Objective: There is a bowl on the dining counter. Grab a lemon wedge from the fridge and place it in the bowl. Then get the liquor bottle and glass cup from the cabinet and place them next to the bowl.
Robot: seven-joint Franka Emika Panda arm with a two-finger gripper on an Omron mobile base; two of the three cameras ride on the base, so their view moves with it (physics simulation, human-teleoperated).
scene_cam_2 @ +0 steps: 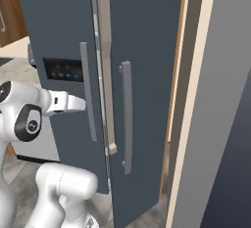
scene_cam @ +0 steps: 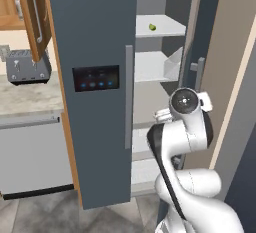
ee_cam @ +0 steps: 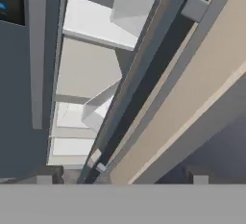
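Observation:
The fridge (scene_cam: 95,42) stands in front of me, its left door shut and its right door (scene_cam_2: 147,75) swung partly open. White shelves show through the gap. The lemon wedge (scene_cam: 152,26), tiny and yellow-green, lies on the upper shelf (scene_cam: 165,27). My hand (scene_cam: 186,100) hovers at mid height before the gap, below the wedge. In the hand view my gripper (ee_cam: 122,180) is open, its fingertips (ee_cam: 44,180) far apart with nothing between them, facing the edge of the open door (ee_cam: 144,74). The cabinet (scene_cam: 32,12) hangs at the upper left with its wooden door open.
A toaster (scene_cam: 27,66) sits on the kitchen worktop (scene_cam: 25,97) left of the fridge, above a grey dishwasher front (scene_cam: 32,157). The open door's long handle (scene_cam_2: 126,114) juts toward me. A beige wall panel (scene_cam: 235,77) closes in the right side.

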